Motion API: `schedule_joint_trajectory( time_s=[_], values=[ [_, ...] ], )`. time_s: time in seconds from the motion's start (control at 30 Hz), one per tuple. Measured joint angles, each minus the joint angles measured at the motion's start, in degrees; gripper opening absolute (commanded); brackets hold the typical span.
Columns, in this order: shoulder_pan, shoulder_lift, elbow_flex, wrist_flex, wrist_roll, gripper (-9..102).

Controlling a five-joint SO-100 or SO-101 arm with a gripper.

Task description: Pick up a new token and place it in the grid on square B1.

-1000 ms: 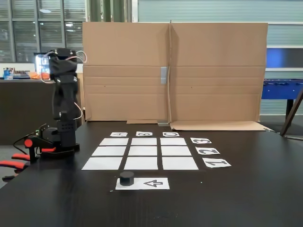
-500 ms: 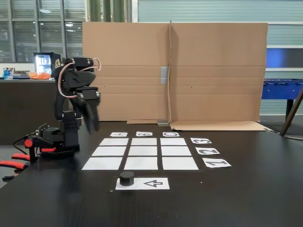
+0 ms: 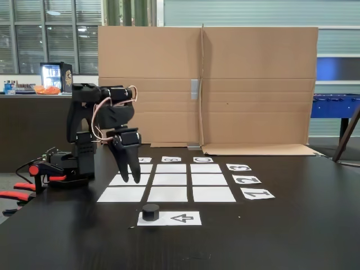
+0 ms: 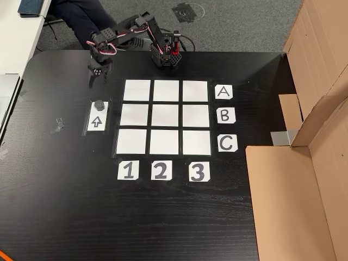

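Surface: dark wood-grain table (image 4: 65, 217), with tall cardboard panels (image 3: 208, 84) standing along its far edge in the fixed view.
Arm: black arm (image 3: 90, 121) at the left of the fixed view, its base with red parts near the table's left edge, reaching out to the right with the wrist bent down.
Gripper: the gripper (image 3: 131, 179) points down, off the table; in the other view it (image 4: 97, 79) hangs just above the strip, left of the grid's A row. Its 2 fingers sit close together with a slim gap, holding nothing; whether fully closed I cannot tell.
Token: black puck (image 3: 150, 211) sits on the left end of the strip in the fixed view; in the other view it (image 4: 99, 104) lies at the strip's top end, just below the gripper and apart from it.
Strip: white paper strip (image 4: 97, 122) printed with a black arrow, beside the grid on the side nearest column 1.
Grid: 9 white rectangles (image 4: 167, 116) in 3 rows of 3, with labels A, B, C on the right and 1, 2, 3 below in the other view.
Square B1: middle rectangle of the left column (image 4: 134, 115) in the other view, bare.
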Motion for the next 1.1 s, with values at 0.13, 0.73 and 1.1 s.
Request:
schedule_joint_trajectory(
  time_s=[0.13, 0.73, 1.1],
  values=[
    [-0.62, -4.39, -3.25, 0.0, 0.0, 27],
    [-4.39, -13.36, -10.37, 0.0, -0.09, 30],
    [-5.19, -16.44, -13.89, -0.44, -0.09, 30]
  ],
)
